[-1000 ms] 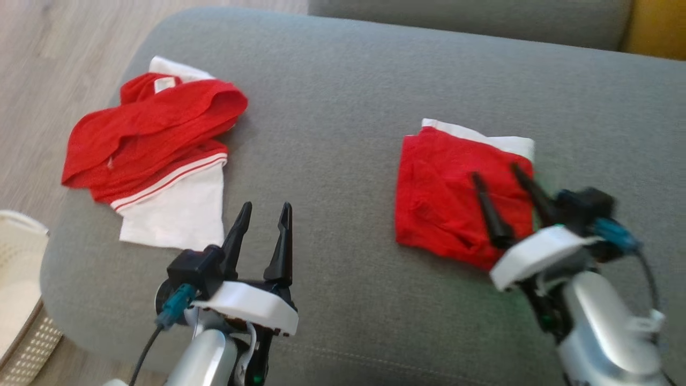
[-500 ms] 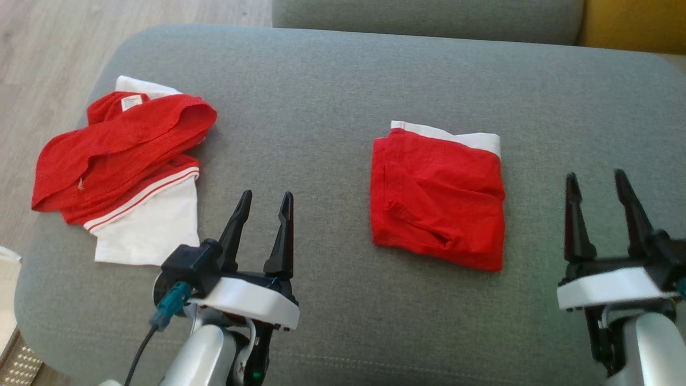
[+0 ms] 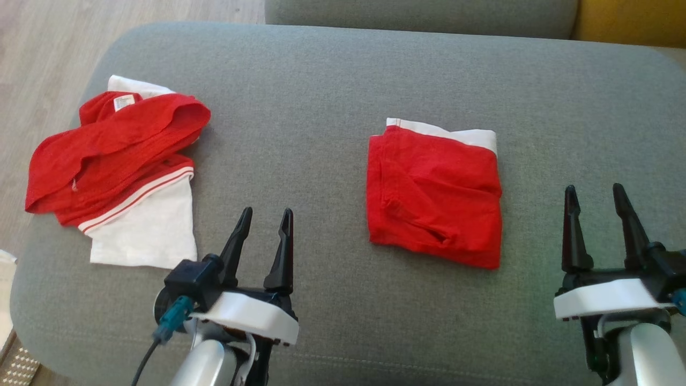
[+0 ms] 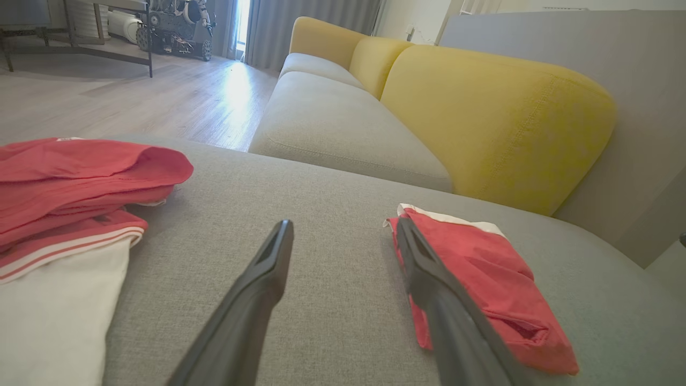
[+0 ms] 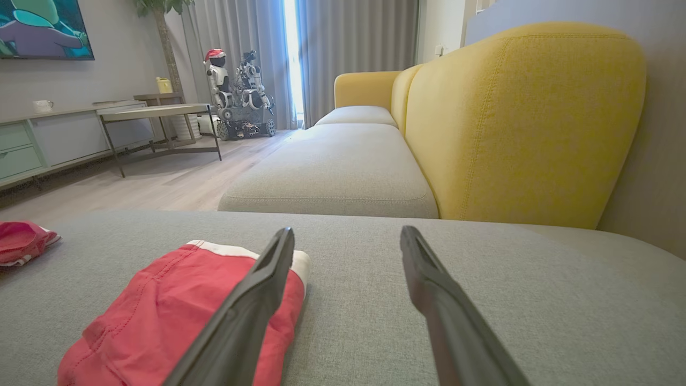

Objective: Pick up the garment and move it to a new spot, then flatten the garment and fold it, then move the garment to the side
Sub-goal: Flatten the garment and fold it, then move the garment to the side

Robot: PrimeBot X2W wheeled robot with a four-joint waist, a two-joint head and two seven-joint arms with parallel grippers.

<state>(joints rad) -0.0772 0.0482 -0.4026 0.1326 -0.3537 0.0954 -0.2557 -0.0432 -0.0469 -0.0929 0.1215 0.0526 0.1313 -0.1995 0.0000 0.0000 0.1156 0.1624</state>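
Observation:
A red garment with a white band lies folded into a neat rectangle right of the middle of the grey sofa cushion; it also shows in the left wrist view as the folded garment and in the right wrist view. My left gripper hovers open near the front edge, left of the garment, holding nothing. My right gripper stands open and empty to the garment's right, clear of it.
A crumpled red and white piece of clothing lies at the cushion's left end. Yellow backrests rise behind the seat. A pale basket corner stands on the wooden floor at the left.
My right gripper has drawn back off the folded garment to its right side. The head camera has shifted, so the whole scene sits further left.

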